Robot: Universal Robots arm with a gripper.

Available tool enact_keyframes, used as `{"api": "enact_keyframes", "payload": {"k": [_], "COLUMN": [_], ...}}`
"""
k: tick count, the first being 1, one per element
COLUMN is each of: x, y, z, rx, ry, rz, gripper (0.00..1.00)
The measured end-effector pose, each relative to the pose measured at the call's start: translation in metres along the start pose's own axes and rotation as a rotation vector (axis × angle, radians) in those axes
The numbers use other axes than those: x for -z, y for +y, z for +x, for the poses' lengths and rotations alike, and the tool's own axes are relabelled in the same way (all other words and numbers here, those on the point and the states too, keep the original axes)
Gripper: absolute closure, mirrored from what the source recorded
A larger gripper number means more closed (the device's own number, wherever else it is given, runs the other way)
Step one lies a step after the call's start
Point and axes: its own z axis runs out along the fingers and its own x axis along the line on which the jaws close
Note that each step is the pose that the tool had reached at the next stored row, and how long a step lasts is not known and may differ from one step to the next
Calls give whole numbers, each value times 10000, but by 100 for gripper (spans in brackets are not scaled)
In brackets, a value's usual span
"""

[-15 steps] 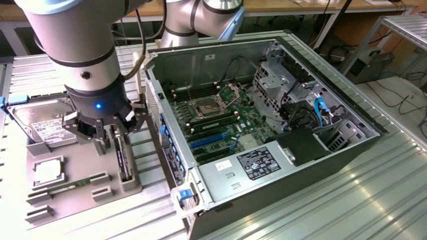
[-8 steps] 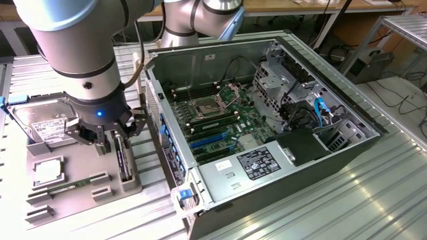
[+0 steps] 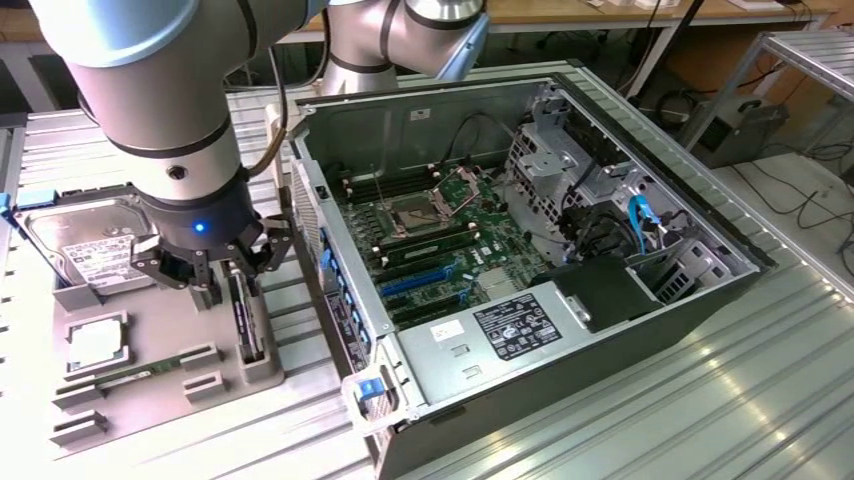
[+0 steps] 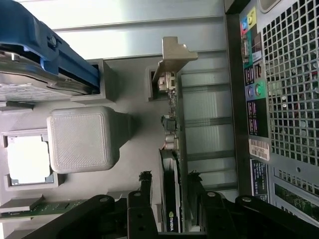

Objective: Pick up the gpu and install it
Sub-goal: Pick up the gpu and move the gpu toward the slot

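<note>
While I watch the exterior view, the gripper (image 3: 214,272) hangs at eight o'clock of the picture, low over the gray tray (image 3: 160,322). There the gpu (image 3: 246,318) stands on its edge in a slot. The open computer case (image 3: 387,130) is at three o'clock from the tray. On the wrist view the fingers (image 4: 145,181) are spread, one on each side of the gpu (image 4: 172,149), and they grip nothing.

Narrow gaps flank the gpu (image 4: 172,144) inside the gripper (image 4: 168,180). A grey tray block (image 4: 79,139) crowds one side, the computer case (image 4: 291,89) wall the other. Above the blue expansion slots (image 3: 416,283) the open case leaves clear access.
</note>
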Motion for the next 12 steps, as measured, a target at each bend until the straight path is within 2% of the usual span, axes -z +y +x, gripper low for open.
{"api": "enact_keyframes", "payload": {"k": [12], "x": [-21], "y": [-5], "z": [0], "rx": [-1], "ry": [-1], "rz": [-2], "gripper": [59]}}
